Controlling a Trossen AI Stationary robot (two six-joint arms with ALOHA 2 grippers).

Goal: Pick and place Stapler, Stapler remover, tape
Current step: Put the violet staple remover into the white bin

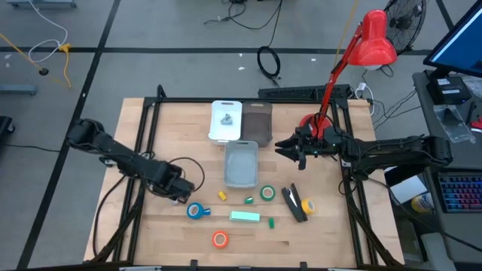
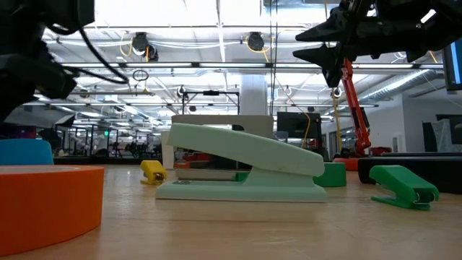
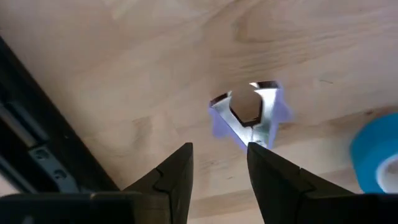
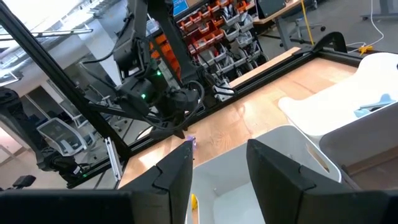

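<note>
Left gripper (image 3: 219, 163), fingers apart, hovers over a staple remover (image 3: 249, 115); right gripper (image 4: 219, 163) open and raised beside a grey bin (image 4: 273, 162).

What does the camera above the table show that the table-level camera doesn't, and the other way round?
Only the high view shows the yellow-orange tape. Only the low view shows the ceiling lights of the room behind. Both show the mint stapler, the orange tape and the blue tape.
</note>
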